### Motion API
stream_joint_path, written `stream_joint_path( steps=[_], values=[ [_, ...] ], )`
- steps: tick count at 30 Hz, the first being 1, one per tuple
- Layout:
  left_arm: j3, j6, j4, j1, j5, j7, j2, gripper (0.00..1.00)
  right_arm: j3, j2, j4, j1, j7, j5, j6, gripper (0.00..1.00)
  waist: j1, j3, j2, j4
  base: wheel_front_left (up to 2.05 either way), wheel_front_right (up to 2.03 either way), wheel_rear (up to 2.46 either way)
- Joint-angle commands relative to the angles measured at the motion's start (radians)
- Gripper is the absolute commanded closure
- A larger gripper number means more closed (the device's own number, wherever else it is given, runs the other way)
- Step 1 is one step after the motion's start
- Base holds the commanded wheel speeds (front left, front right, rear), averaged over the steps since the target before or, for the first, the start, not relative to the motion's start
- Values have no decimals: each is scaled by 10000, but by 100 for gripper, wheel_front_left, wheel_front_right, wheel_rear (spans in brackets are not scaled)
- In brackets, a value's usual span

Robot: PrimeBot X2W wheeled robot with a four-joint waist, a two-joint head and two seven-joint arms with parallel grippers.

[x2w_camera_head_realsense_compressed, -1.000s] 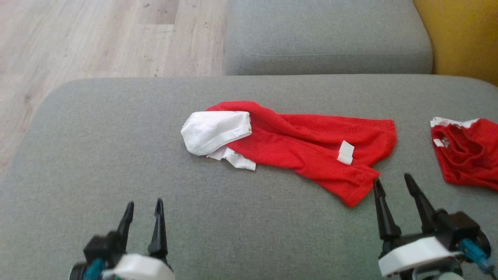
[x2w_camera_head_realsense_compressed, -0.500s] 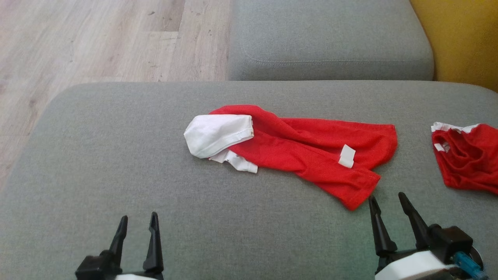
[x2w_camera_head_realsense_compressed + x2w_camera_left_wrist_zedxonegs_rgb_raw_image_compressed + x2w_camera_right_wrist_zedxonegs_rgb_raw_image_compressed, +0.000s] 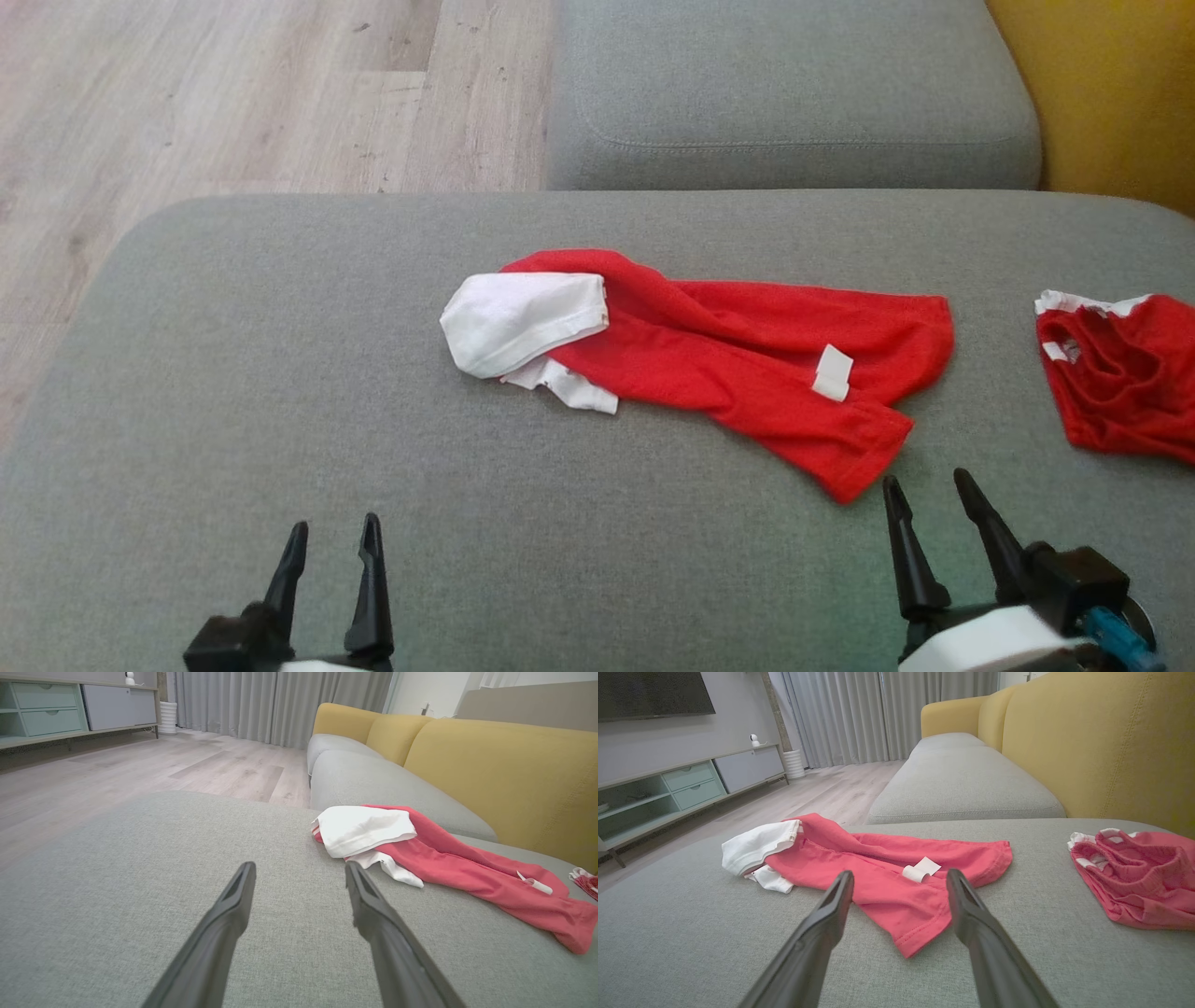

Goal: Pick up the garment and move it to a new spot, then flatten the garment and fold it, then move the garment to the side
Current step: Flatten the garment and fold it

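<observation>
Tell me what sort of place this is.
Most likely a home living room: a grey sofa with yellow backrests, a low TV cabinet under a wall screen, and floor-length grey curtains over wood flooring.

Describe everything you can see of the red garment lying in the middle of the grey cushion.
The garment is red, of soft, knit-looking cloth, with a white part folded over its left end and a small white tag on top. It lies crumpled and creased, stretched sideways across the cushion, the one thing touching it. The open right gripper is just short of its near corner, apart from it.
</observation>
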Motion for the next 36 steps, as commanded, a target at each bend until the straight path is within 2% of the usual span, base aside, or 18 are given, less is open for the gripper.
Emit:
stream_joint_path(
  steps=[1,16,24,29,36],
  values=[
    [293,78,-267,-389,-8,-32,113,0,233,-58,-286,-543,-152,18,65,0,0,7,-1,7,0,0,0],
    [240,134,-385,-510,32,-29,136,0,216,-58,-355,-794,-87,-8,65,0,0,296,-1,39,0,0,0],
    [20,140,-639,-935,320,-4,71,0,974,-58,-134,-2449,433,244,65,0,0,796,-1,710,0,0,0],
    [-83,152,-909,-1271,522,-3,17,0,1333,-58,795,-3927,858,544,65,0,0,1242,-1,1322,0,0,0],
    [-291,-38,-1002,-1833,708,-32,-211,0,1516,-58,3587,-6381,1484,976,65,0,0,2103,-1,2634,0,0,0]
  ],
)
